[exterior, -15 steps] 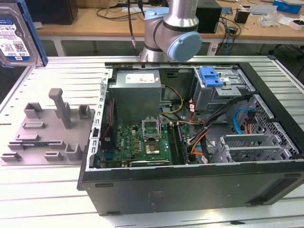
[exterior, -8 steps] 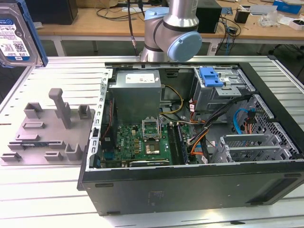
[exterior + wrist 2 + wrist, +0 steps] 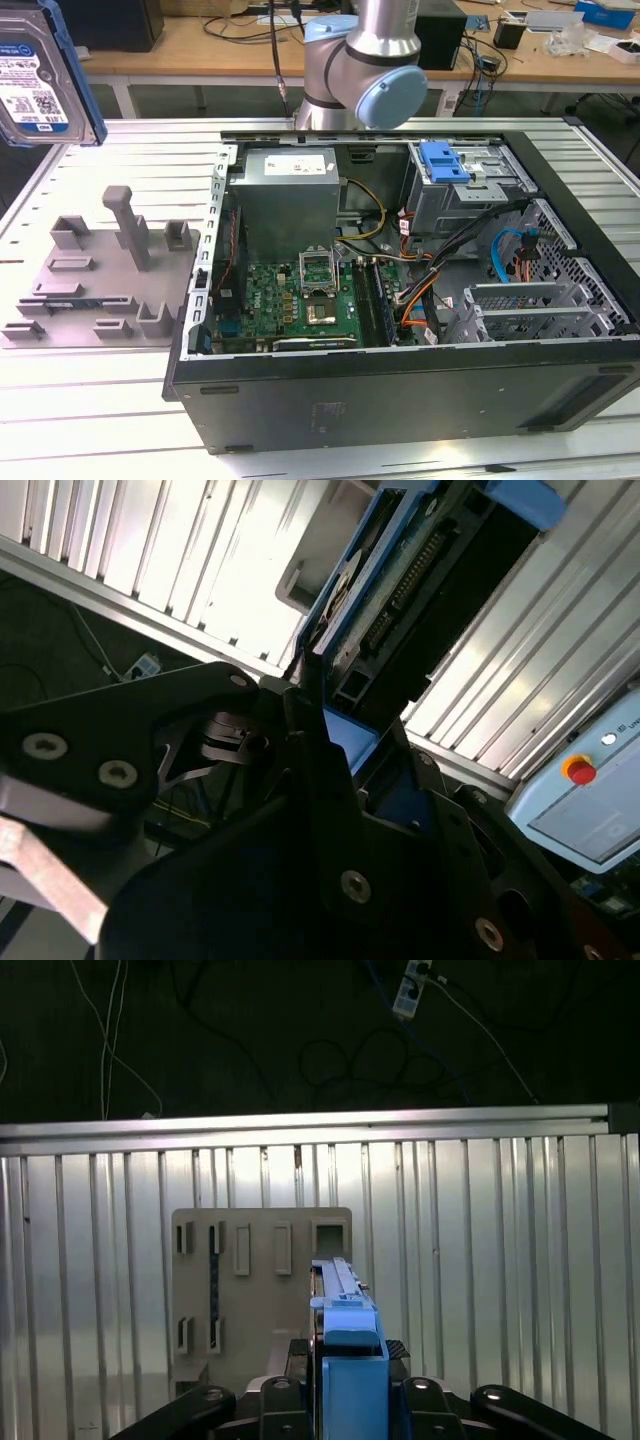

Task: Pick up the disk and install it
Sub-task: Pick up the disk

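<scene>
Tabletop slats back the edge-on disk; exterior view shows label.

Exterior view overlooks case; both wrist views (near) face table

The disk hangs clear above the fixture posts, while cables crowd the case

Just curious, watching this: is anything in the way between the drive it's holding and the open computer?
Nothing visible. The gripper holds the disk in the air at the exterior view's left, above the grey fixture. The computer case lies with its open side up, and nothing rises between the two.
</scene>
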Motion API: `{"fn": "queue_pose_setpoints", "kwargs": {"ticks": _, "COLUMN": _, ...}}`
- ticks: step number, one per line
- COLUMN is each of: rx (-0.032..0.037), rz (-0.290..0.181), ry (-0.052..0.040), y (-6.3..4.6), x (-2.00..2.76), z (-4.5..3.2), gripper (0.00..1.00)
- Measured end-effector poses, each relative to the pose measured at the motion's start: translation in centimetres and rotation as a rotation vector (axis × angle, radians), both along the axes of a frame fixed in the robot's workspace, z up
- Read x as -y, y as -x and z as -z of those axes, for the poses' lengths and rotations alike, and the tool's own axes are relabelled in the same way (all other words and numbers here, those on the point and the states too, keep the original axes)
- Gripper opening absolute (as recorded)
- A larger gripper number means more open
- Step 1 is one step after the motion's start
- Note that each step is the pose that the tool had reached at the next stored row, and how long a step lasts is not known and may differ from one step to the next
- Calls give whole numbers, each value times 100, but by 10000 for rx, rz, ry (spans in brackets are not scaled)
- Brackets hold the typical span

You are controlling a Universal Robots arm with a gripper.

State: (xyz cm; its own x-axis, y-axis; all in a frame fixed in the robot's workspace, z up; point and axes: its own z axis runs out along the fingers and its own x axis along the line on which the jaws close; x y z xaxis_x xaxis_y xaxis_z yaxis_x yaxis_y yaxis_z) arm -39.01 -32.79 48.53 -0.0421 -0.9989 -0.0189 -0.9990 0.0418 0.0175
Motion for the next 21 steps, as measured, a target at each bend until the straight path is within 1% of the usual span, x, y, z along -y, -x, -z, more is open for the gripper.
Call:
{"fn": "queue_pose_setpoints", "kwargs": {"ticks": 1, "rx": 0, "rz": 2, "ry": 0, "y": -19, "x": 19, "z": 0, "gripper": 37}}
{"fn": "queue_pose_setpoints", "kwargs": {"ticks": 7, "rx": -1, "rz": -1, "ry": 0, "y": -196, "x": 174, "z": 0, "gripper": 37}}
{"fn": "queue_pose_setpoints", "kwargs": {"ticks": 10, "rx": -4, "rz": -1, "ry": 0, "y": -331, "x": 272, "z": -1, "gripper": 37}}
{"fn": "queue_pose_setpoints", "kwargs": {"ticks": 11, "rx": -7, "rz": 0, "ry": 0, "y": -401, "x": 320, "z": -1, "gripper": 37}}
{"fn": "queue_pose_setpoints", "kwargs": {"ticks": 12, "rx": -8, "rz": 1, "ry": -1, "y": -448, "x": 352, "z": -1, "gripper": 37}}
{"fn": "queue_pose_setpoints", "kwargs": {"ticks": 18, "rx": -21, "rz": -1, "ry": 0, "y": -646, "x": 476, "z": -3, "gripper": 37}}
{"fn": "queue_pose_setpoints", "kwargs": {"ticks": 20, "rx": -25, "rz": 1, "ry": 0, "y": -731, "x": 528, "z": -4, "gripper": 37}}
{"fn": "queue_pose_setpoints", "kwargs": {"ticks": 21, "rx": -26, "rz": -2, "ry": -1, "y": -760, "x": 546, "z": -4, "gripper": 37}}
